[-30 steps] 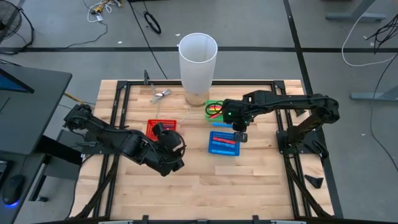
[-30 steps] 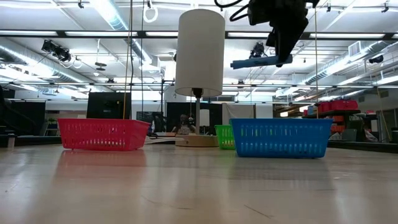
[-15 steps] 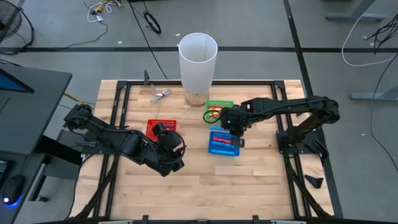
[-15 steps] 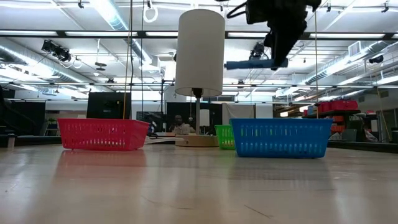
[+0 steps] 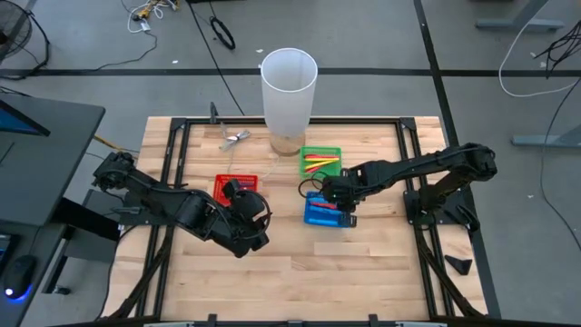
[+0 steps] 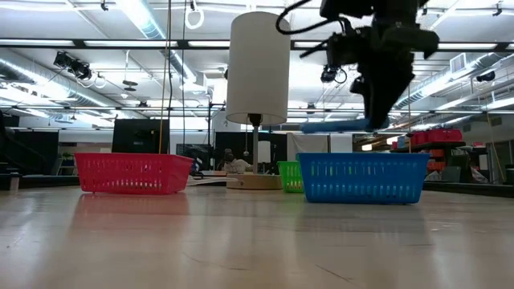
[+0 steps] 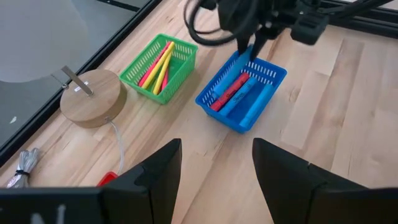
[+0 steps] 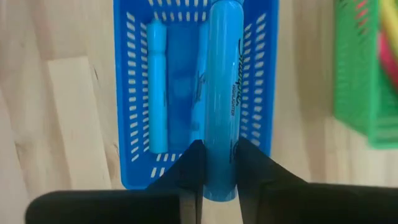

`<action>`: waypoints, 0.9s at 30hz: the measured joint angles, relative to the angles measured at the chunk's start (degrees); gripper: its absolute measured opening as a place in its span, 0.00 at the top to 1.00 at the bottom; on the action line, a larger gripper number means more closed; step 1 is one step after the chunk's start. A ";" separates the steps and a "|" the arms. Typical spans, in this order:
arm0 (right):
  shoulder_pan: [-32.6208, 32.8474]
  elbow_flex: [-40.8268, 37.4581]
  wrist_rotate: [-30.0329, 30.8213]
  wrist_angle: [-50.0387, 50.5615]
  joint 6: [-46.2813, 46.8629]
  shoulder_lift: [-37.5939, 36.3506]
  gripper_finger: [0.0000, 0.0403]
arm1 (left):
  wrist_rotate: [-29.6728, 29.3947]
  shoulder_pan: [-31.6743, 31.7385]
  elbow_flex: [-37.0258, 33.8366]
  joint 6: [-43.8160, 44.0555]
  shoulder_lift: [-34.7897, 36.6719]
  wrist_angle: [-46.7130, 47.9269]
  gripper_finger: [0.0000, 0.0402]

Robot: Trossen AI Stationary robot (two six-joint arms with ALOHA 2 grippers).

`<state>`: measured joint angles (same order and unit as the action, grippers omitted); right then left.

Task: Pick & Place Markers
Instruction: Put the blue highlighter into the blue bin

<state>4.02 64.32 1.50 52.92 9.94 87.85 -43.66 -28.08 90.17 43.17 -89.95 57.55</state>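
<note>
- Right gripper (image 8: pixel 219 163) was clenched on a light blue marker (image 8: pixel 220 93), gripping it near one end, just above the blue basket (image 5: pixel 326 210).
- Held marker: fat light-blue barrel with black script printed along it, lying level along the basket's long axis.
- The blue basket (image 7: pixel 272 72) already contained blue markers and a red marker (image 7: pixel 227 93).
- The green basket (image 5: pixel 320 162) sat just behind the blue one and held yellow and red/pink markers (image 7: pixel 156 66); exact count hard to tell.
- The red basket (image 6: pixel 133 172) stood to the left of the blue one, partly under the left arm in the high view; contents not visible.
- Left gripper (image 7: pixel 217 169) was released, fingers spread and holding nothing, parked over the worktop (image 5: pixel 363 272) beside the red basket.
- A tall white cylinder (image 5: pixel 289 95) stood on a round wooden base (image 7: pixel 92 97) at the back of the worktop.
</note>
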 joint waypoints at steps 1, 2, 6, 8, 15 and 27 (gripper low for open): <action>0.29 -0.98 0.00 -0.77 0.39 0.00 0.87 | 0.00 0.00 0.00 -0.03 0.00 0.01 0.49; 0.59 -1.92 0.00 -1.91 0.86 0.00 0.87 | 0.00 0.00 -0.01 -0.04 0.00 0.03 0.49; 1.75 -5.31 0.00 -5.32 3.07 0.00 0.87 | 0.00 0.00 -0.02 -0.04 0.00 0.12 0.49; 2.25 -6.51 0.00 -7.20 3.36 0.02 0.87 | 0.00 0.00 -0.02 -0.04 0.00 0.12 0.49; 3.25 -8.09 0.00 -9.54 4.82 0.73 0.87 | 0.00 -0.02 -0.02 -0.06 0.00 0.16 0.49; 3.51 -8.11 0.01 -9.76 4.88 1.18 0.74 | 2.68 -0.02 -0.02 -0.34 -0.02 0.84 0.49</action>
<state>7.53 56.21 1.51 43.16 14.82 89.03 -40.98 -28.10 90.15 42.83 -89.97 58.39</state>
